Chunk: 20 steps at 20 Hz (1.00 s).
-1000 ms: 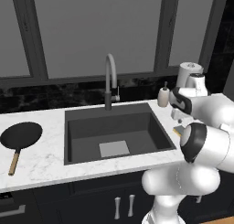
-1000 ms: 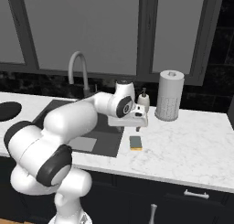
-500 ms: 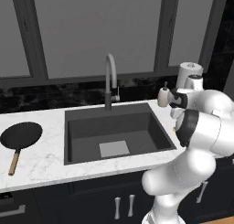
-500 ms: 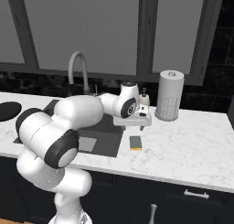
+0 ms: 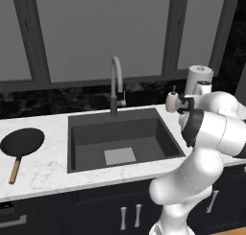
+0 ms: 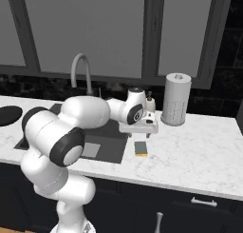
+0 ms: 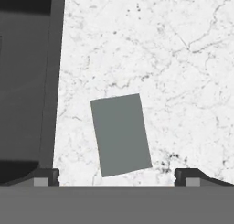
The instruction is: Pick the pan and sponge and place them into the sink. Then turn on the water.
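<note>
The sponge lies flat on the marble counter with its grey face up, just right of the sink. My gripper hangs right above it, open, one fingertip on each side of the sponge's near end. From the right base view the gripper hovers a little over the sponge, which shows its yellow edge. The pan rests on the counter left of the sink, wooden handle toward the front. The faucet stands behind the basin; no water runs.
A paper towel roll and a small soap dispenser stand at the back of the counter right of the sink. A pale drain plate lies in the basin. Dark windows line the wall behind.
The arm has swung, shifting the gripper slightly right and lower over the sponge. Its jaws stay open. Pan and sponge have not moved.
</note>
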Available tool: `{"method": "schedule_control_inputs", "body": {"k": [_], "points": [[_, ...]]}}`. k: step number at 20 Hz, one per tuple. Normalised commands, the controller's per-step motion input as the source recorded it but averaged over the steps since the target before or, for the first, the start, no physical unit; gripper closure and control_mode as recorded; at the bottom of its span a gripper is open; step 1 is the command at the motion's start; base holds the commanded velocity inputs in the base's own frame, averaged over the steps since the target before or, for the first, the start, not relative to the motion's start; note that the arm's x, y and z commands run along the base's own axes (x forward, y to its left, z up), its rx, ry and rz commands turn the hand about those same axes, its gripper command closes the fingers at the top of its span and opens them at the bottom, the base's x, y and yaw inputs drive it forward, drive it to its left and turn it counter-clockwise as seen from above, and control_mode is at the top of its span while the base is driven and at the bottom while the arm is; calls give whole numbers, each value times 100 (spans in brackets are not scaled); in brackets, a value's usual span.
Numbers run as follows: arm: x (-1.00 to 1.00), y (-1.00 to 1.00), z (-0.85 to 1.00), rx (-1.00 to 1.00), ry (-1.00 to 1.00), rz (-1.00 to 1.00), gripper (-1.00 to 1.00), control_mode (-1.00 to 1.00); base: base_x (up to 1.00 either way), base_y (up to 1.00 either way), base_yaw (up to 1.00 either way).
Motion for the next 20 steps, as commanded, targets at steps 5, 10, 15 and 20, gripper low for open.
{"method": "schedule_control_inputs", "body": {"k": [5,10,15,20], "points": [[0,0,-34,0,0,0,-100,-100,0,0,0],[0,0,-36,0,0,0,-100,-100,0,0,0],[5,-1,-17,0,0,0,-100,-100,0,0,0],[13,-7,0,0,0,0,-100,-100,0,0,0]]}}
